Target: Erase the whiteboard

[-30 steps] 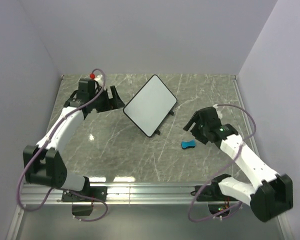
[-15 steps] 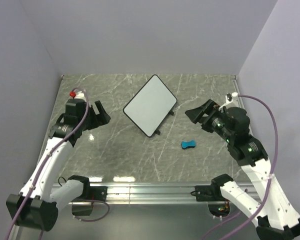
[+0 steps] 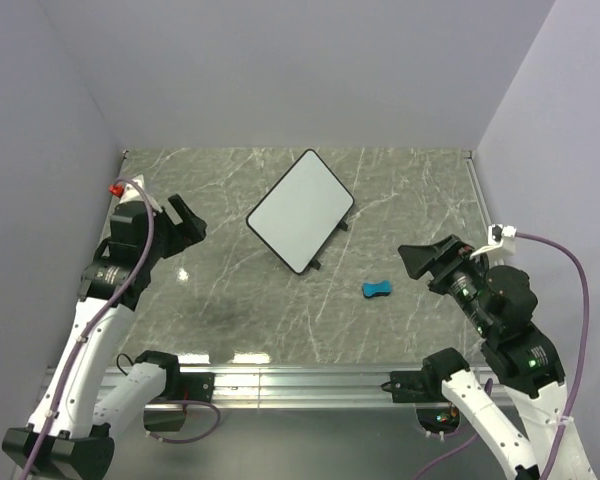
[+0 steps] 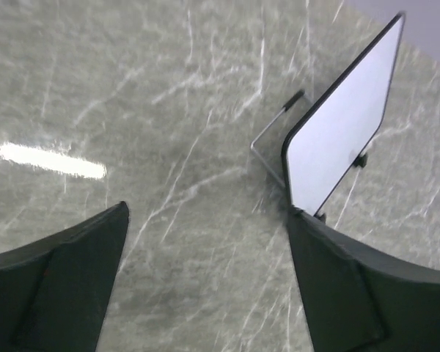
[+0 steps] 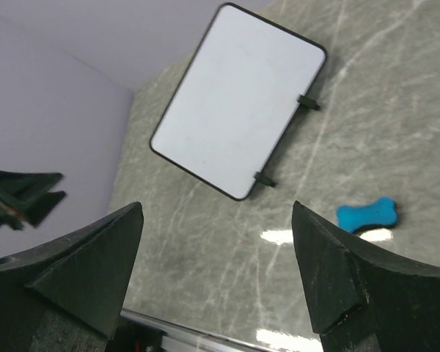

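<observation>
The whiteboard [image 3: 300, 211] stands tilted on its two black feet at the middle back of the marble table; its face is blank white. It also shows in the left wrist view [image 4: 345, 139] and the right wrist view [image 5: 238, 99]. A small blue eraser [image 3: 377, 290] lies on the table right of the board's near corner, also in the right wrist view [image 5: 367, 215]. My left gripper [image 3: 185, 222] is open and empty, raised left of the board. My right gripper [image 3: 430, 262] is open and empty, raised to the right of the eraser.
Grey walls close the table on three sides. A metal rail [image 3: 300, 380] runs along the near edge by the arm bases. Cables hang off both arms.
Both arms have pulled back from the board toward their own sides and the near edge. The whiteboard and eraser have not moved.
</observation>
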Controlling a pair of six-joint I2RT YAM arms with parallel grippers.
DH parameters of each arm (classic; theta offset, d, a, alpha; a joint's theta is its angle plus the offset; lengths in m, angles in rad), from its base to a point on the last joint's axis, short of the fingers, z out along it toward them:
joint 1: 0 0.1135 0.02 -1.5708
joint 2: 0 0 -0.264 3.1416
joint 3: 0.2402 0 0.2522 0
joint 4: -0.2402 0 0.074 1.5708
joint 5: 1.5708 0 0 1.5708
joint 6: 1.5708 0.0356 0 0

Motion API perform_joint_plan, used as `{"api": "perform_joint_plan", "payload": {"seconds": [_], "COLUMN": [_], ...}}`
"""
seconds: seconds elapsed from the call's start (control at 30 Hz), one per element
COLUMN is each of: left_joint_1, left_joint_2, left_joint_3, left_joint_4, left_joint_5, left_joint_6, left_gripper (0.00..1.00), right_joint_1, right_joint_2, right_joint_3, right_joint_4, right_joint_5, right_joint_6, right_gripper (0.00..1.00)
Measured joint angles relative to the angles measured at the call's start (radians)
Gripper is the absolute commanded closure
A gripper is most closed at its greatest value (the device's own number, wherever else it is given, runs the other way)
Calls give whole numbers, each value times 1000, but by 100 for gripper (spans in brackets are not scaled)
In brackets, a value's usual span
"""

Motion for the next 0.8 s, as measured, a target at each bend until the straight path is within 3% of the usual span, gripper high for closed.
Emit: {"api": "perform_joint_plan", "payload": {"seconds": [0.2, 0.43, 0.8], "left_joint_1": [0, 0, 0], "left_joint_2": [-60, -137, -115], "left_joint_3": [29, -123, -340], "left_joint_4": [93, 362, 668], "left_joint_5": [-95, -239, -243], "left_joint_6": [25, 117, 169], "left_gripper": [1, 2, 1], "right_joint_1": [0, 0, 0], "right_joint_2": [-78, -162, -230], "right_joint_3": [-30, -89, -143], "right_joint_4": [-76, -101, -103], "right_joint_5": [19, 40, 106], "right_joint_6": [-12, -28, -37], "right_gripper": [11, 12, 10]}}
